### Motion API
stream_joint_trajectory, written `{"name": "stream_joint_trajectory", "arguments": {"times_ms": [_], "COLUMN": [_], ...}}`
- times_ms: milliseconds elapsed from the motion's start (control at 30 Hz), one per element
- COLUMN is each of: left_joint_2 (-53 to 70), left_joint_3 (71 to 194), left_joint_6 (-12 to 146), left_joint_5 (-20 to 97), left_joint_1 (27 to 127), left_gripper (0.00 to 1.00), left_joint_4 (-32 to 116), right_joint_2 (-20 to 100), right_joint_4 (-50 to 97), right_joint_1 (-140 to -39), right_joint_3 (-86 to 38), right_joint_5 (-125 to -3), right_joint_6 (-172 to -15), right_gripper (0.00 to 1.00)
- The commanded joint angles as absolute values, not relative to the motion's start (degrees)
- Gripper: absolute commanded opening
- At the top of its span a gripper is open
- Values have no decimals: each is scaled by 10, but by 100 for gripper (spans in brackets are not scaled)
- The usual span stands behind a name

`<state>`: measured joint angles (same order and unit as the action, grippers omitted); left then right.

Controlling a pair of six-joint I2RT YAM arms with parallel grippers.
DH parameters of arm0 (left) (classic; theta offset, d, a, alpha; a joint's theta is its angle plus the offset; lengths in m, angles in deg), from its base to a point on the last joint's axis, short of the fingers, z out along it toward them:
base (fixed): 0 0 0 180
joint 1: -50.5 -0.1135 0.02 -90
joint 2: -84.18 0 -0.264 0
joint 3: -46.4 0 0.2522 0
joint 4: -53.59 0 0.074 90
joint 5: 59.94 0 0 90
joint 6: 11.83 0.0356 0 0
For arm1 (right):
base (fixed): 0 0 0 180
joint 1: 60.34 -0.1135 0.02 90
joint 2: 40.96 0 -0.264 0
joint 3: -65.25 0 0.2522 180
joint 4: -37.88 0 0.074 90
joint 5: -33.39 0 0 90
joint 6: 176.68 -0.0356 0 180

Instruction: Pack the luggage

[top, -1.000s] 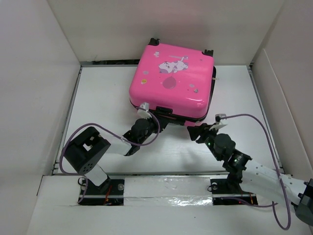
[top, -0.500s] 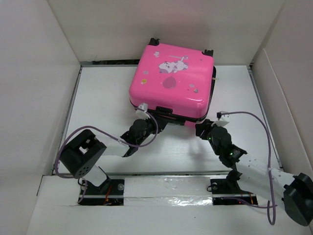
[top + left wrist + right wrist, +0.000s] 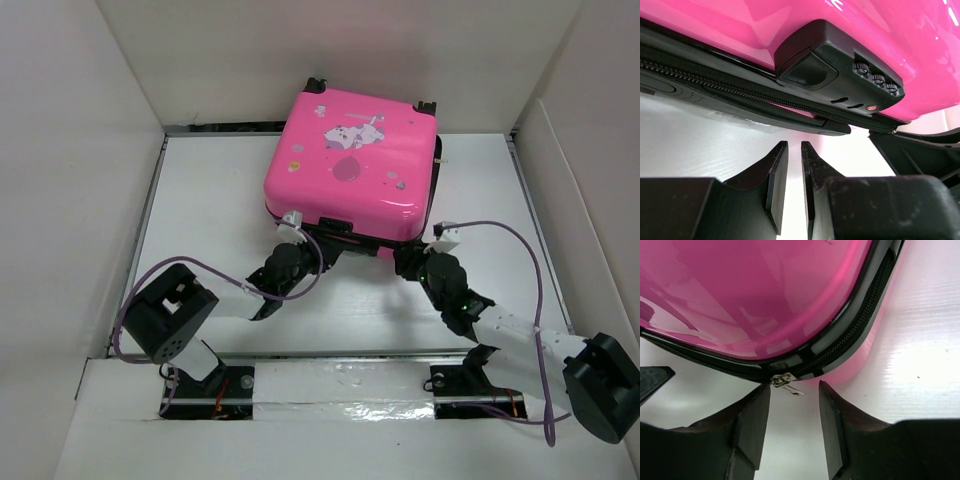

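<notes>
Luggage [image 3: 350,165]: pink hard-shell case, lying flat on the white table [image 3: 210,200], lid face up. It sits towards the far edge, slightly right of centre and turned a little askew. Two black wheels [image 3: 316,84] point at the far edge. Cartoon animal sticker [image 3: 352,130] and balloon sticker [image 3: 347,170] show on the top shell. The shells are together, and the zipper [image 3: 740,90] runs shut along the part of the seam in view.

Left gripper [image 3: 794,145]: low over the table just off the near side of the case, left of that side's middle. Its fingers are parted by only a narrow slit, with nothing between them and no contact with the case. Directly ahead of it is the black lock block [image 3: 835,65] with three small dials [image 3: 875,80], set into the pink shell above the zipper band.

Right gripper [image 3: 794,387]: at the near right corner of the case, also low over the table. Jaws stand apart, released, holding nothing. The metal zipper pull [image 3: 785,381] hangs from the seam right at the tips, close by the left finger [image 3: 752,410]. Whether it touches that finger I cannot tell. It is not pinched.

In the overhead view both grippers lie near the case's near side, left gripper [image 3: 330,255] and right gripper [image 3: 405,262] well apart from each other.
</notes>
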<state>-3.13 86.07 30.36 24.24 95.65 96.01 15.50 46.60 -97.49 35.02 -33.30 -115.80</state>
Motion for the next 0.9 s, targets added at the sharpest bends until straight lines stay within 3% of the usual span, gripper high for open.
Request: {"name": "stream_joint_trajectory", "arguments": {"times_ms": [0, 500, 867], "left_joint_2": [-38, -76, -128], "left_joint_3": [882, 931, 1024], "left_joint_6": [312, 320, 345], "left_joint_5": [239, 230, 280], "left_joint_1": [953, 953, 953], "left_gripper": [15, 12, 7], "left_joint_4": [978, 981, 939], "right_joint_2": [160, 201, 261], "right_joint_4": [528, 592, 637], "right_joint_1": [-973, -1022, -1097], "right_joint_3": [321, 329, 269], "right_joint_5": [-321, -290, -412], "right_joint_6": [-1145, -1149, -1129], "right_gripper": [44, 0, 0]}}
